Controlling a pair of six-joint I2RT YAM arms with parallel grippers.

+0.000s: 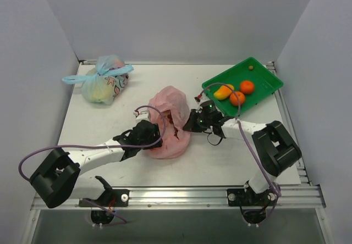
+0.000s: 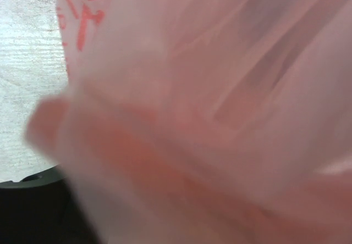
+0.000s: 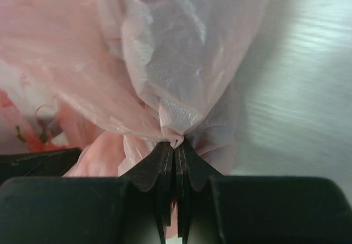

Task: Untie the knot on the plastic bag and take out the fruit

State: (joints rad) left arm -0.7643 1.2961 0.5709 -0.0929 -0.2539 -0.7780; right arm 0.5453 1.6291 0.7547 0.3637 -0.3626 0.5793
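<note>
Two grippers at the plastic bag (image 1: 168,101), mid-table.
Clamped tight with the right gripper (image 3: 175,149) on a gathered fold of pink film; buried against the bag's near-left side with the left gripper (image 1: 153,135), jaws impossible to tell; counting four fruit (image 1: 237,98) in the green tray (image 1: 263,75).

Soft, even white light fills the overhead view. The bench (image 1: 220,161) is bright and shadows around the pink bag (image 1: 170,104) are faint. The left wrist view is badly blurred, with the plastic too close to focus. The right wrist view is sharper on the crinkled film, and pale glare streaks the bench at right.
</note>
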